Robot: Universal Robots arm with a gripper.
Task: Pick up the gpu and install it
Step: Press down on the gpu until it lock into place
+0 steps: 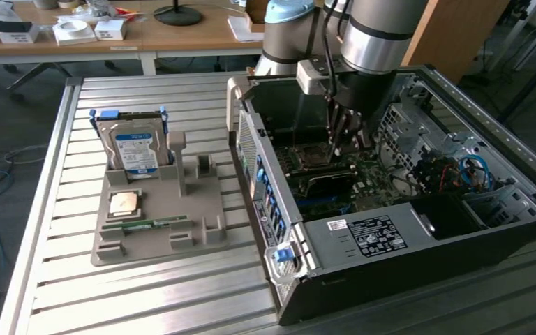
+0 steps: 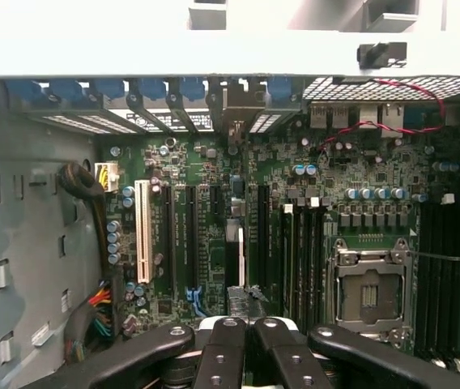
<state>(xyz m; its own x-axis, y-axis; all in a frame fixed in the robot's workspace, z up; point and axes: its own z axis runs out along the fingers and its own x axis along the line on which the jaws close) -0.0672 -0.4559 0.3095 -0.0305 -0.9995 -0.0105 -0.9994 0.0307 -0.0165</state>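
The robot's arm [image 1: 380, 31] was a thick round tube of brushed silver-grey metal, ringed by a darker band where one section met the next. A second joint housing [image 1: 282, 28] beside it was pale grey with a light blue cap on top. Below the silver tube sat a black wrist section carrying a small pale grey box [image 1: 313, 77] on its side. A thin dark cable ran down along the arm to that box. The claw [image 2: 246, 344] was black, built of matte linkage bars joined by round silver pivot pins, with two narrow inner bars flanked by two broader outer ones.
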